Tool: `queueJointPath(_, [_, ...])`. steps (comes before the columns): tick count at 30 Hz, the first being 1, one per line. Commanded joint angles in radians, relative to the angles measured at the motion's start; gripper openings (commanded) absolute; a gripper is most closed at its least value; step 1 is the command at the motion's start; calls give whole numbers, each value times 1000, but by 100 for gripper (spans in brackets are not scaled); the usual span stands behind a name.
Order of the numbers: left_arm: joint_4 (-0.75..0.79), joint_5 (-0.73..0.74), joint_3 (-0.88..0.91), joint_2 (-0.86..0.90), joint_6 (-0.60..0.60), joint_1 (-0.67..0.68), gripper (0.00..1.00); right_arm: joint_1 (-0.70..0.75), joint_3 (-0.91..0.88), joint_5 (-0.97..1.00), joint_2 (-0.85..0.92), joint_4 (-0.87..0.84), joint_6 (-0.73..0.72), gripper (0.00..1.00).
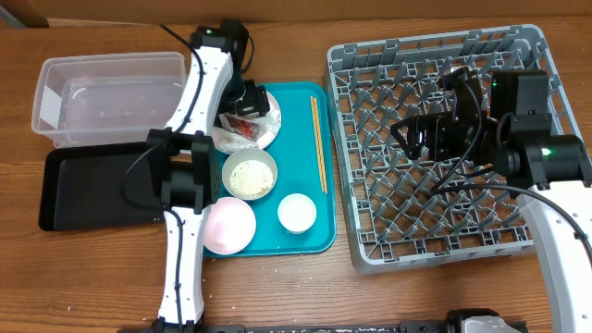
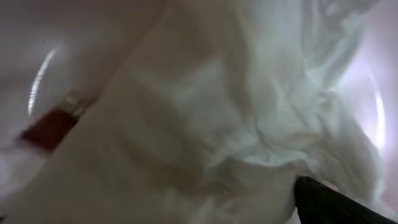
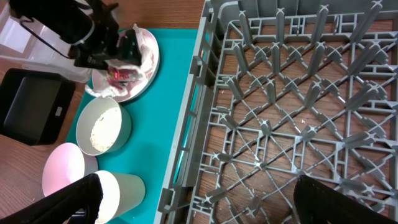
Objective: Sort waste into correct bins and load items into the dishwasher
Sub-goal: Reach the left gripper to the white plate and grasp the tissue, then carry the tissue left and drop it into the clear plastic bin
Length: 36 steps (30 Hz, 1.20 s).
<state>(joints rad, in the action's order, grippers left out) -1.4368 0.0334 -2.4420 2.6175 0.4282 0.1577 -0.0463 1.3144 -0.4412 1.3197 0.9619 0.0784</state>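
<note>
A teal tray stands out against the brown wood-grain counter. It carries a pale grey-green bowl speckled with white rice, a pale pink bowl, a white cup and two light tan chopsticks. A crumpled white napkin shows a red-brown scrap. At left are a clear tub and a black tray; at right is a grey dish rack with a criss-cross grid floor.

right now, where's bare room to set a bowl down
The dish rack is bare in its front half, between its near wall and the right arm. So are the black tray and clear tub left of the left arm. The teal tray is crowded: plate, rice bowl, pink bowl, cup, chopsticks.
</note>
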Motion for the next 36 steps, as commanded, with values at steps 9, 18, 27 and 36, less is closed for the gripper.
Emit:
queueJointPath(9, [23,12,-12,29,13,9,4,3,29,-10,0,4,-3,100])
queueJointPath(18, [-116,151,-254,-8,-51,-24,4,3,29,-9,0,17,-3,100])
queueJointPath(27, [-253,213,-620,-71,-51,-90,4,3,29,-9,0,17,-3,100])
queueJointPath(36, [-196,207,-682,-172,-34,-399,4,3,29,-10,0,16,-3,100])
